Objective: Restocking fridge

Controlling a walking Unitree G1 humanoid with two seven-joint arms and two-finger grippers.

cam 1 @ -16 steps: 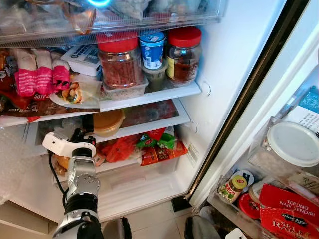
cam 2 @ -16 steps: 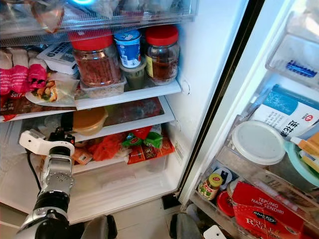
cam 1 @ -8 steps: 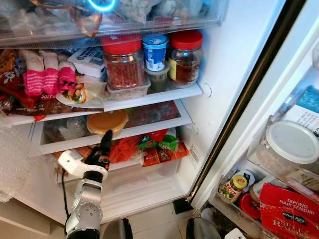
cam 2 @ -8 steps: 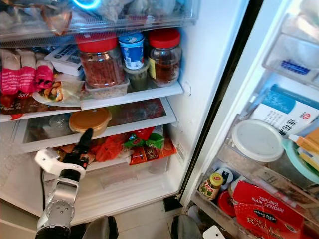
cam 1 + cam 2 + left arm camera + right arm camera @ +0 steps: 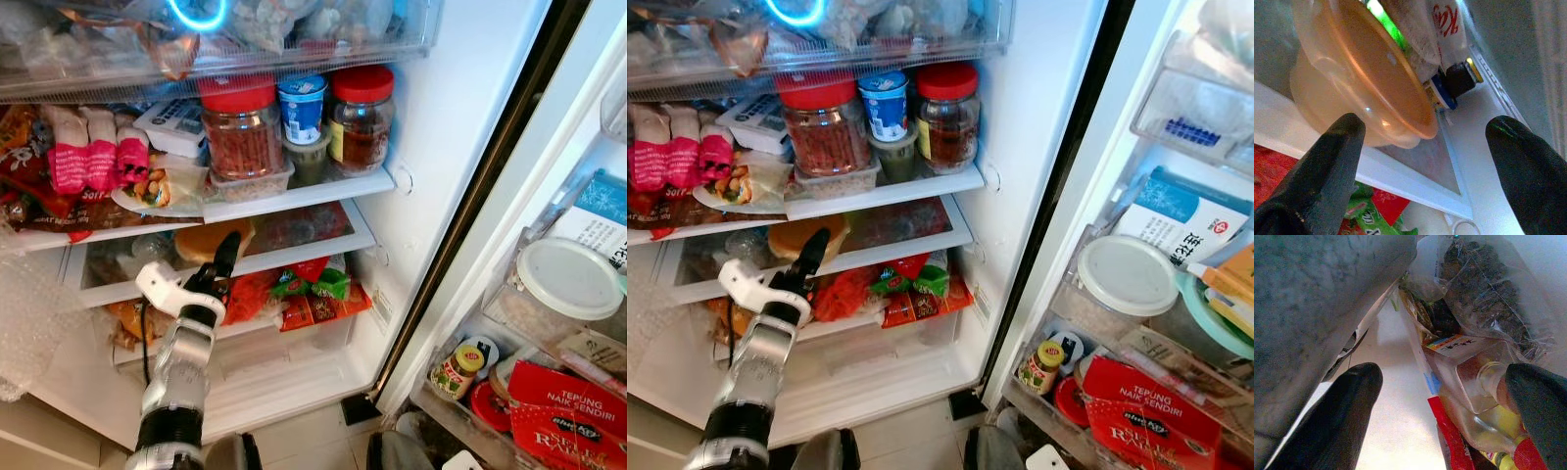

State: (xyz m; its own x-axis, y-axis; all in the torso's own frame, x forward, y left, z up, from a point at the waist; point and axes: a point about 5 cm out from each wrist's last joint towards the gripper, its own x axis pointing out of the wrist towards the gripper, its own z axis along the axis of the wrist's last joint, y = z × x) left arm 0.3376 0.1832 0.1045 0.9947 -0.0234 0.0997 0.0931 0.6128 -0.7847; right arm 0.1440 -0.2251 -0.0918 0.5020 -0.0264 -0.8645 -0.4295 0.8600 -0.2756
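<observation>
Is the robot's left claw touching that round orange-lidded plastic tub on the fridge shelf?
Cannot tell. In the left wrist view the left gripper is open, one finger overlapping the round orange-lidded plastic tub with no plain gap or contact.

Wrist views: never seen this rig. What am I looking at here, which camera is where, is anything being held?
It is a humanoid robot restocking an open fridge. The two wide pictures come from a stereo camera on its head, looking down at the shelves. The two close pictures come from cameras on its wrists, looking along each gripper's two black fingers.

The left gripper is raised to the middle shelf, open and holding nothing, in front of an orange-lidded tub. Above stand two red-lidded jars and a blue yoghurt cup. The right gripper is also open, beside bagged food and a bottle.
</observation>
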